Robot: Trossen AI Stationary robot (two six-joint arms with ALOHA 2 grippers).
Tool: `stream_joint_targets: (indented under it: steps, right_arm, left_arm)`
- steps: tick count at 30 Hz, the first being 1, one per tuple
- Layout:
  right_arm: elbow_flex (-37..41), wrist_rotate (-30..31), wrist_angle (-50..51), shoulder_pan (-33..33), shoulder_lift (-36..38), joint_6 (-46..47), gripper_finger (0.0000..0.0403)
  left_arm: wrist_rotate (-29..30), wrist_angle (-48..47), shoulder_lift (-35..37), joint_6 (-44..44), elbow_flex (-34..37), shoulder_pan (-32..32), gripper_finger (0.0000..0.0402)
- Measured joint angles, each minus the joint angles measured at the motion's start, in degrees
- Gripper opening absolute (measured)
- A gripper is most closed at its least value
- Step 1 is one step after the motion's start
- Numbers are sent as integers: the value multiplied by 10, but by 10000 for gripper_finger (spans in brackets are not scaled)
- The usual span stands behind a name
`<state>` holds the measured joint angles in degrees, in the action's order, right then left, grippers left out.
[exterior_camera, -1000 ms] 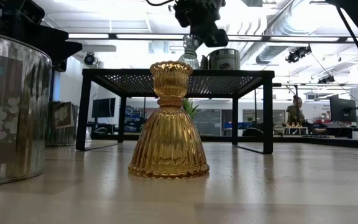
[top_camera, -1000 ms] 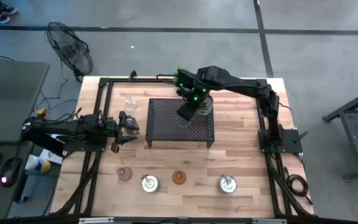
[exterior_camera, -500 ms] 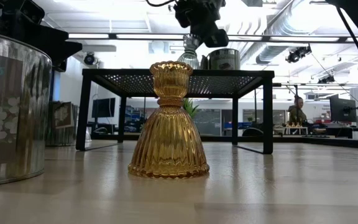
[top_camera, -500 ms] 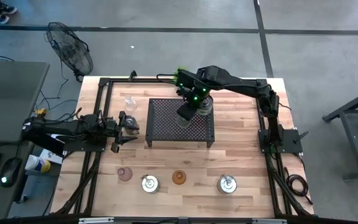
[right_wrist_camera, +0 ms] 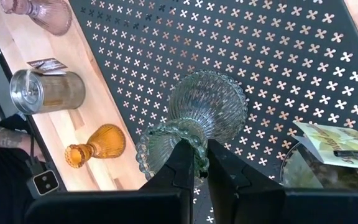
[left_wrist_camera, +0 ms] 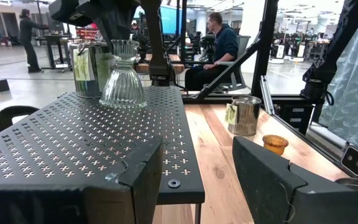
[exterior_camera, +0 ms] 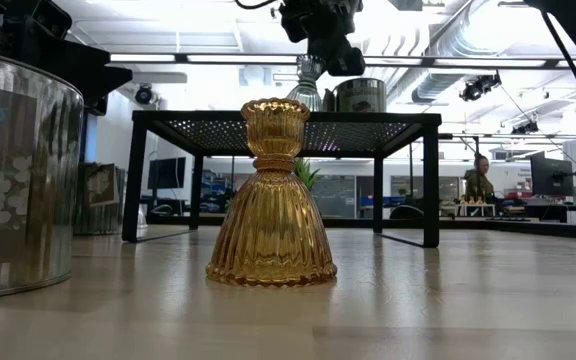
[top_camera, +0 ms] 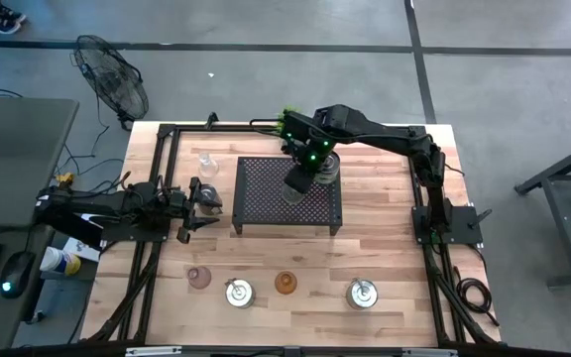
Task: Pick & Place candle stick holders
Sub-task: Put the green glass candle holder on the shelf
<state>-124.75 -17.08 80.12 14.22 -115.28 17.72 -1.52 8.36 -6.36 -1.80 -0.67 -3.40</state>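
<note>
**Right arm gripping clear glass holder on black rack**

The right gripper (top_camera: 298,181) is reaching over the black perforated rack (top_camera: 266,198) at the middle of the wooden counter (top_camera: 385,248), its fingers (right_wrist_camera: 180,163) pinching closed on the beaded rim of a clear ribbed glass candle holder (right_wrist_camera: 201,109). In the left wrist view that holder (left_wrist_camera: 123,78) is standing upright with its base on the rack's top, near the far edge. A silver tin holder (top_camera: 327,166) is sitting just beside it on the rack.

The left gripper (top_camera: 194,205) is waiting at the counter's left side, level with the rack, its fingers (left_wrist_camera: 278,180) standing apart and gripping nothing. Another clear glass holder (top_camera: 206,163) is standing on the counter beyond it, near the rack's far left corner.

Along the counter's near edge, four more holders are lining up, well apart from the rack: a pink glass one (top_camera: 199,278), a silver tin (top_camera: 238,292), an amber glass one (top_camera: 285,283) and a second silver tin (top_camera: 362,293). In the low view the amber holder (exterior_camera: 271,200) is standing upright in front of the rack. People are sitting and standing at desks in the room behind, seen in the left wrist view.
</note>
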Motion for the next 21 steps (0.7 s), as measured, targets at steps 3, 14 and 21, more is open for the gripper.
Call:
stream_joint_targets:
  steps: [3, 14, 21]
  right_arm:
    - [0, 0, 0, 0, 0, -2, 12]
    - [0, 0, 17, -1, -2, -73, 12]
    - [0, 2, 18, -1, -2, -77, 12]
  left_arm:
    - [0, 0, 0, 0, 0, 0, 188]
    - [0, 0, 0, 0, 0, 0, 188]
    - [0, 0, 0, 0, 0, 0, 188]
